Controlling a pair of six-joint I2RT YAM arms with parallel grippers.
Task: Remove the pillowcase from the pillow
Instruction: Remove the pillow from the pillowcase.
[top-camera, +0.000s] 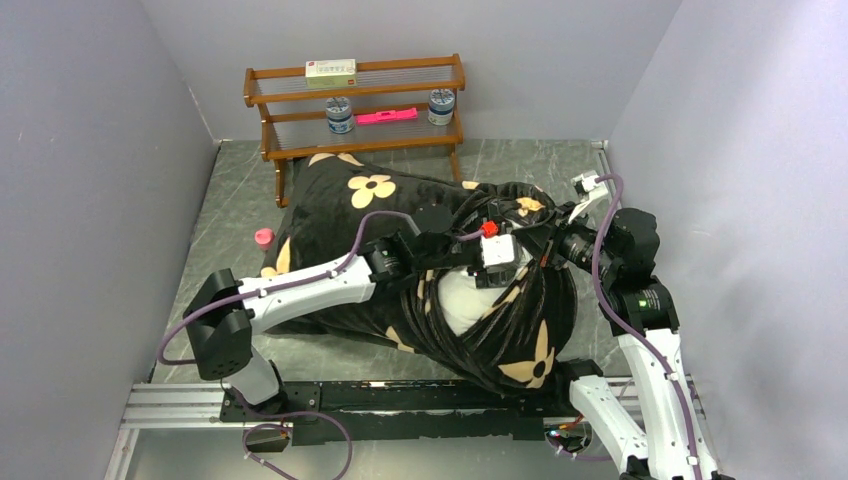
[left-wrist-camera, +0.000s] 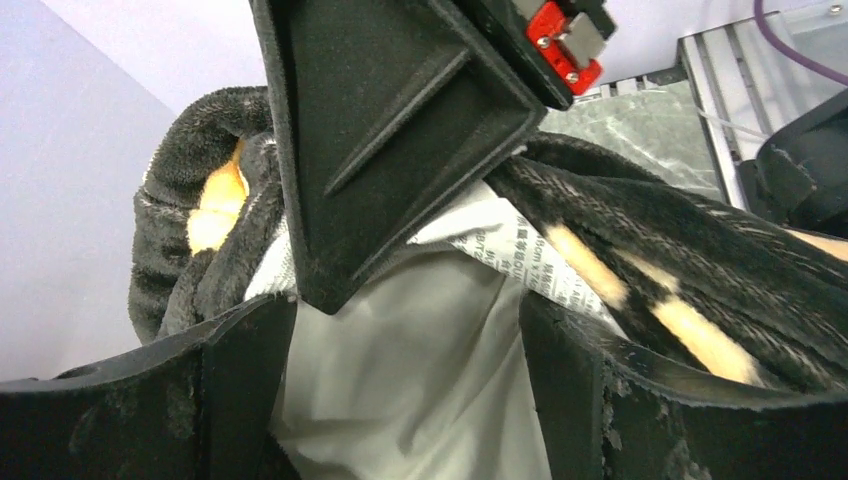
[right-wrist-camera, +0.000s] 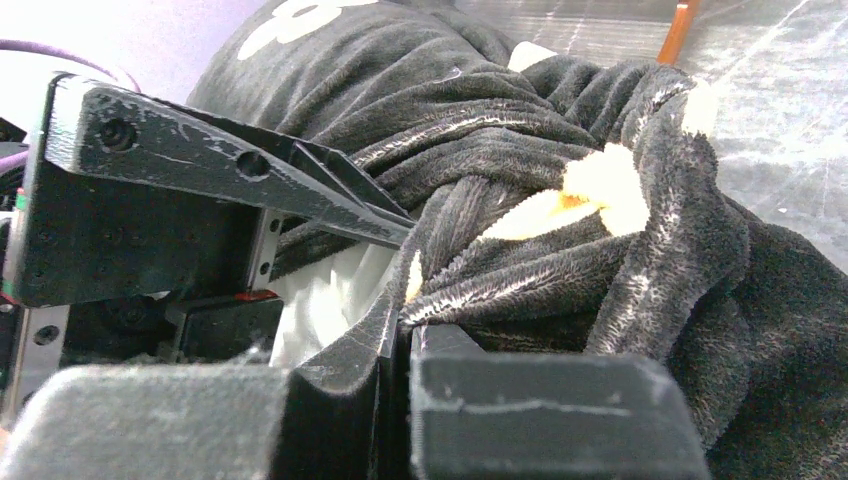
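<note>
The pillowcase (top-camera: 340, 215) lies heaped across the middle of the table (top-camera: 235, 205), bunched around the pillow (top-camera: 462, 303), whose white end shows through the opening near the arms. The right claw (right-wrist-camera: 400, 335) is clenched on a plush fold at the rim of that opening. The left claw (left-wrist-camera: 405, 320) is released, its fingers (left-wrist-camera: 215, 390) wide apart with bare pillow cloth between them, gripping nothing. The pillowcase looks soft, thick and limp, so it will likely stretch and bunch rather than slide, and its pile should give a pinch good purchase. The pillow looks light and squashy with a smooth, slippery skin, so a shallow pinch may slip. A deep bite on its exposed end seems the best hold, pulling against the rim in the right claw
</note>
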